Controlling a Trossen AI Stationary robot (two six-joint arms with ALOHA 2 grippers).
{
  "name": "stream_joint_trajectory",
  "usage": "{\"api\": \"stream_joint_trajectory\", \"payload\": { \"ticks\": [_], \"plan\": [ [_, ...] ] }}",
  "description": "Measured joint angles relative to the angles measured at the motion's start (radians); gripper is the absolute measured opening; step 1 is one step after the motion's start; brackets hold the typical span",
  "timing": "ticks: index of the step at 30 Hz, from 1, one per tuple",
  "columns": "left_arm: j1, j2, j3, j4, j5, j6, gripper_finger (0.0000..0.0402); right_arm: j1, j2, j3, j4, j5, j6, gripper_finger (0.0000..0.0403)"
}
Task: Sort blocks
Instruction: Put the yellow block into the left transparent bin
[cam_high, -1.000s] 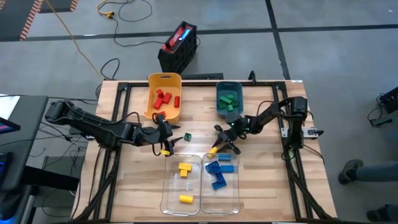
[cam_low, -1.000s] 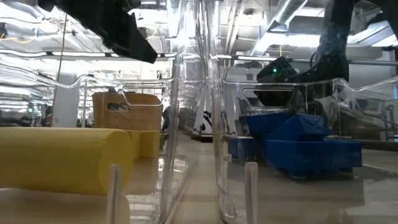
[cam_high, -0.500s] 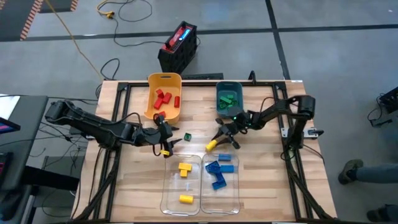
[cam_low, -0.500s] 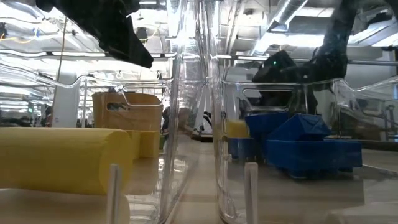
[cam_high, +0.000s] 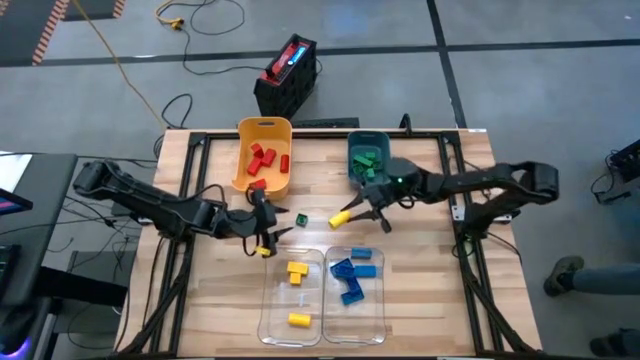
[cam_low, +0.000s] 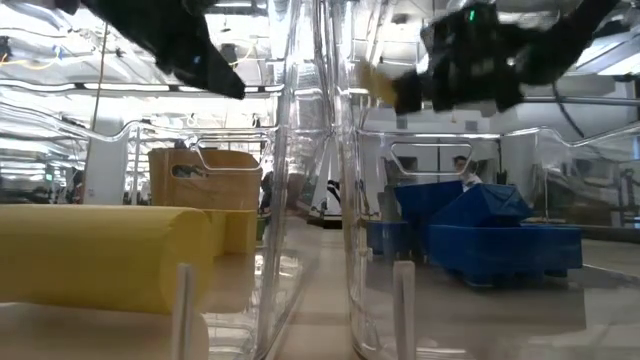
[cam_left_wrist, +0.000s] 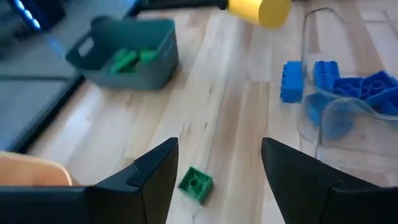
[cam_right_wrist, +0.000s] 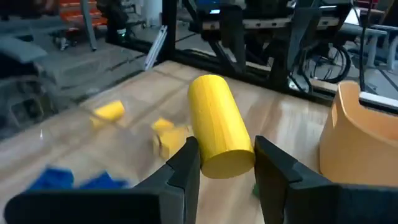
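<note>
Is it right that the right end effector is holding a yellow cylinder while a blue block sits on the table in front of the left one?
Not quite: the loose block is green, as the left wrist view shows. The right end effector does hold the yellow cylinder.

The tabletop (cam_high: 420, 280) is showing pale wood planks, framed by black rails; the yellow cylinder (cam_high: 342, 217) is glowing a plain bright yellow between dark fingers (cam_right_wrist: 186, 165); the orange-yellow bin (cam_high: 264, 130) at upper centre of the high view is holding red blocks (cam_high: 262, 156); the teal bin (cam_high: 367, 140) beside it is holding green blocks (cam_high: 366, 160); a lone green block (cam_high: 301, 219) is sitting on the wood; the clear bin on the left (cam_high: 290, 325) is showing yellow blocks (cam_high: 297, 271); the clear bin on the right (cam_high: 375, 320) is showing blue blocks (cam_high: 350, 278); both arms are looking dark, near black; a black case with red and blue markings (cam_high: 288, 72) is lying on grey floor.
</note>
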Motion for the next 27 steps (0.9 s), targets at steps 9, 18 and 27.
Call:
{"api": "stream_joint_trajectory", "payload": {
  "ticks": [9,18,27],
  "plan": [
    [-0.178,0.000,0.067,-0.050,-0.267,0.209,0.0224,0.296,0.000,0.269,-0.359,0.414,0.122,0.0128],
    [-0.279,0.020,0.067,-0.143,-0.290,0.148,0.0224,0.416,0.241,0.600,-0.627,0.549,0.287,0.0127],
    [-0.410,0.147,0.066,-0.148,-0.578,0.311,0.0224,0.455,0.310,0.714,-0.582,0.713,0.433,0.0127]
  ]
}}
